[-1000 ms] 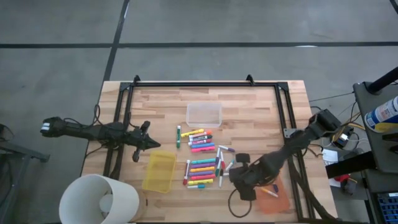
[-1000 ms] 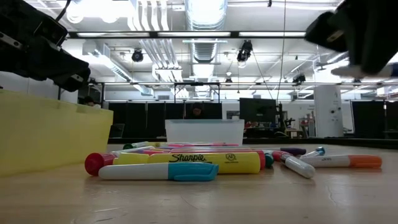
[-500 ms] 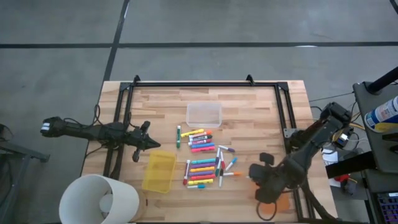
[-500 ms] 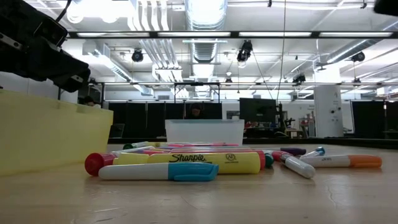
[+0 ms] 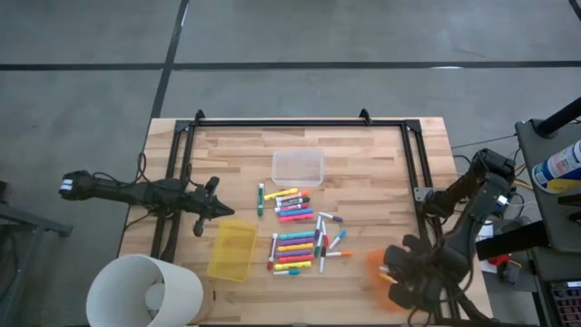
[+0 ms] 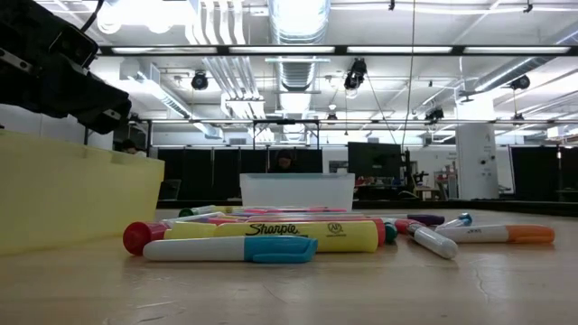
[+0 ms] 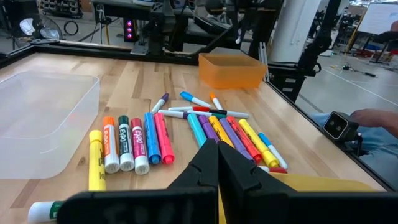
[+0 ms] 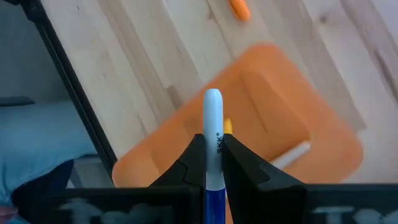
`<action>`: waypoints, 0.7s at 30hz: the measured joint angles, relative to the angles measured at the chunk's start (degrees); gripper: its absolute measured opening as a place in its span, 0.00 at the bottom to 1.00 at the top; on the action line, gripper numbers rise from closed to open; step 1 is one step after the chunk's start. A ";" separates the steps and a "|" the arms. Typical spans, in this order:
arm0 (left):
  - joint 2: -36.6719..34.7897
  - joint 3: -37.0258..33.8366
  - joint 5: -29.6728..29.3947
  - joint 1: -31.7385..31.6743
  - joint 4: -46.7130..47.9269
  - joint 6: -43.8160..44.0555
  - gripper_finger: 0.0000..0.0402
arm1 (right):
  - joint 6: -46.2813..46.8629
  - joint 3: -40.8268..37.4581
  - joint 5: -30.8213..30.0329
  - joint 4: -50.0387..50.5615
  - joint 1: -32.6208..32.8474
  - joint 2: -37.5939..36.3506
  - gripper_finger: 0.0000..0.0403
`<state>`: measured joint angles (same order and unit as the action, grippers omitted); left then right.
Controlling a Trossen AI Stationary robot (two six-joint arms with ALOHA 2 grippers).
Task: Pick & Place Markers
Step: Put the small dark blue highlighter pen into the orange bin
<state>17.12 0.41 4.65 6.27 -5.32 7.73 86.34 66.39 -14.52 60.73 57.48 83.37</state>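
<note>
Orange bin (image 8: 249,130) lay below my right gripper (image 8: 213,163) | jaws pinched white marker (image 8: 213,134) | left gripper (image 7: 217,163) idle beside yellow bin (image 5: 232,250), jaws pressed together.

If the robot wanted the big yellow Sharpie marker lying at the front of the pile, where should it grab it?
Probably around the middle of the fat yellow Sharpie highlighter, coming straight down from above. It lies flat on the wooden table, so the tool's fingers could straddle its rounded barrel across the narrow width. A white marker with a blue cap lies close in front, so room there is tight.
</note>
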 joint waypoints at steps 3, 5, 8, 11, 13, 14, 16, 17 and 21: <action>0.00 0.02 0.00 -0.01 0.00 0.00 0.00 | 3.60 -0.93 -0.45 -0.06 1.51 0.00 0.07; 0.00 0.00 0.01 0.00 0.00 0.00 0.00 | 5.44 -2.12 -0.87 -0.26 1.69 0.00 0.07; 0.00 0.01 0.00 0.00 0.01 0.00 0.00 | 7.07 -5.00 -0.59 -2.81 1.65 0.03 0.07; 0.00 0.00 -0.01 0.01 0.00 0.00 0.00 | 7.13 -7.58 -0.46 -6.00 1.63 0.22 0.07; 0.00 0.01 0.01 0.00 0.02 0.00 0.00 | 7.13 -9.03 -0.34 -7.35 1.65 0.34 0.07; 0.00 0.00 0.01 0.00 0.02 0.00 0.00 | 7.15 -9.51 -0.21 -7.49 1.65 0.35 0.07; 0.00 0.01 -0.01 -0.01 0.01 0.00 0.00 | 7.47 -10.12 0.07 -7.84 1.65 0.35 0.07; 0.00 0.00 0.00 0.00 0.02 0.00 0.00 | 7.74 -10.40 0.09 -7.88 1.65 0.35 0.07; 0.00 0.00 -0.01 0.01 0.02 0.00 0.00 | 7.78 -10.82 0.45 -8.08 1.65 0.35 0.07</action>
<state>17.12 0.41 4.65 6.28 -5.30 7.73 94.13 55.56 -14.08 52.65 59.13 83.72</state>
